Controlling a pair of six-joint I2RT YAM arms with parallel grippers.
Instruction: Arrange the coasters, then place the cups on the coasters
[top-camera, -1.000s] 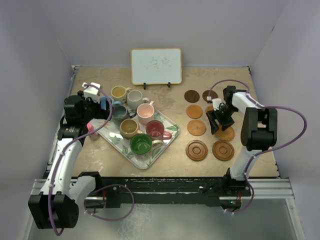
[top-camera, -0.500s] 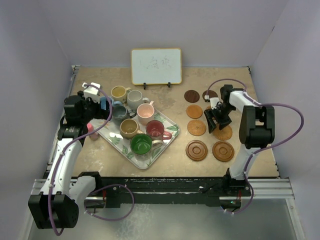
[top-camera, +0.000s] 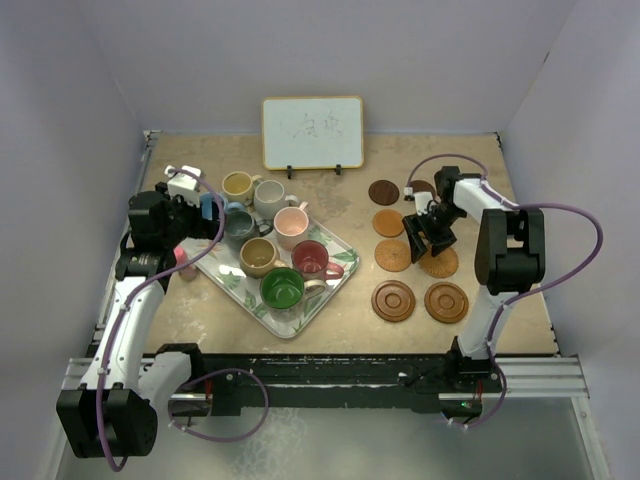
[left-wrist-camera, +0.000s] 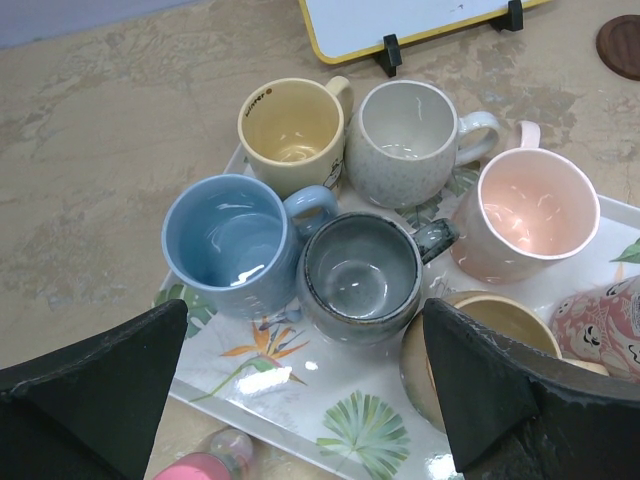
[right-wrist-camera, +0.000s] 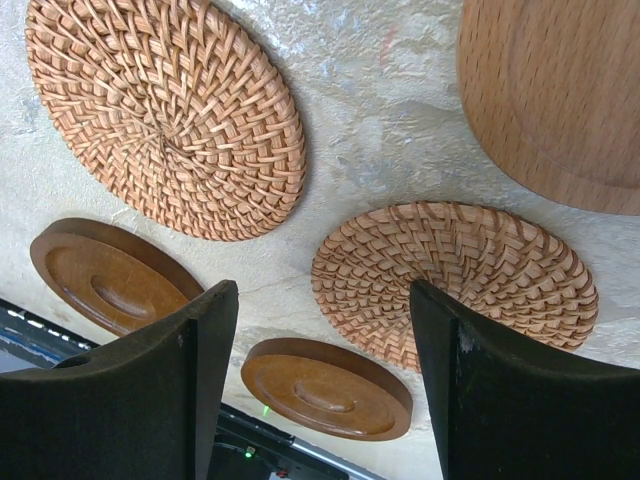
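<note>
Over woven coasters (right-wrist-camera: 165, 115), rt claw (right-wrist-camera: 322, 300) (jaws apart, nothing gripped).

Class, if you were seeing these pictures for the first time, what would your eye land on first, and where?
The bright cups crowd a leaf-patterned tray left of centre. Right of it, woven and wooden coasters lie in two rows, the right gripper open above them. A whiteboard stands at the back.
</note>
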